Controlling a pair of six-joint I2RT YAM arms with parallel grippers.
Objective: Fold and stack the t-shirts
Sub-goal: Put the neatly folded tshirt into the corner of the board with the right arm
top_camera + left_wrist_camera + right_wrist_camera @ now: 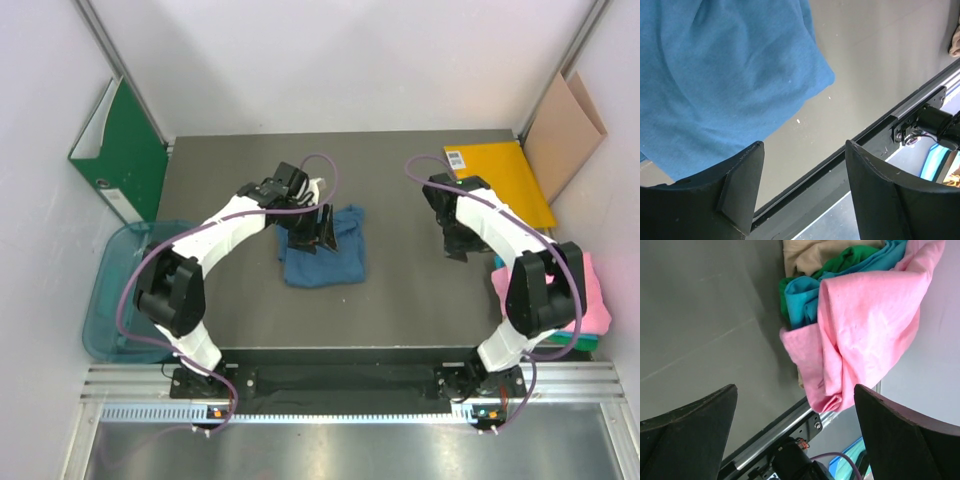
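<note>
Left tool (pixel 318 232), released, hangs over the centre-frame blue t-shirt (pixel 325 260), probably to fold it. Right tool (pixel 457 246), also released, faces the pink t-shirt (pixel 865 330).

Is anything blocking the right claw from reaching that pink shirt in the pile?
Nothing visible does. The right claw is open, and its wrist view shows only grey table surface between it and the pink shirt at the table's right edge.

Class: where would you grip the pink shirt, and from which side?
On the pink shirt, grip the loose folded corner that juts from the pile toward the table. Come from the table side, since a wall stands close behind the pile.
</note>
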